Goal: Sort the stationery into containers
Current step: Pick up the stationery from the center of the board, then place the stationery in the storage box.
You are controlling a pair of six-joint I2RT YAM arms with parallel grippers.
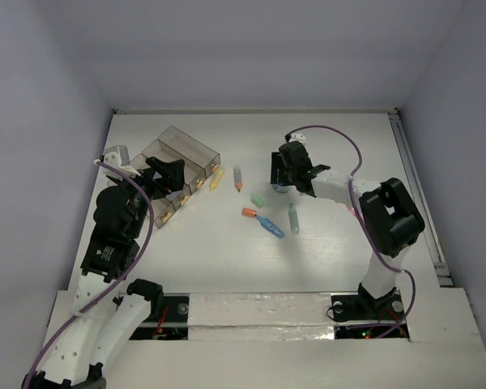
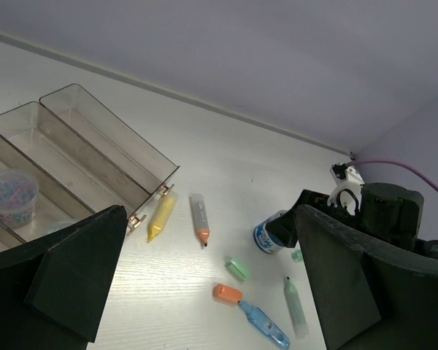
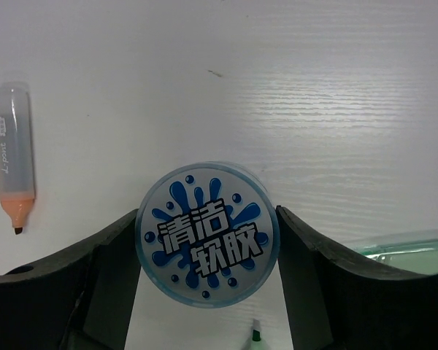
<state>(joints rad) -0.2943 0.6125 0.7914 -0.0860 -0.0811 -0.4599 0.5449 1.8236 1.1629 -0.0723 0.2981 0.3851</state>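
My right gripper (image 3: 206,251) is shut on a round blue-labelled tub (image 3: 206,233) standing on the table, one finger (image 3: 109,281) pressed against each side. From above, the right gripper (image 1: 282,182) hides most of that tub. Loose stationery lies nearby: a yellow pen (image 1: 217,178), a grey pen with an orange tip (image 1: 238,178), a green cap (image 1: 257,199), an orange cap (image 1: 249,213), a blue pen (image 1: 270,226) and a pale green pen (image 1: 294,218). My left gripper (image 1: 166,174) hangs open and empty over the row of smoky clear containers (image 1: 186,150).
One container holds a small tub of colourful bits (image 2: 11,197); the two far containers (image 2: 95,146) show bare floors. The yellow pen (image 2: 160,216) lies against the containers' clasp end. White walls close off the back and sides of the table.
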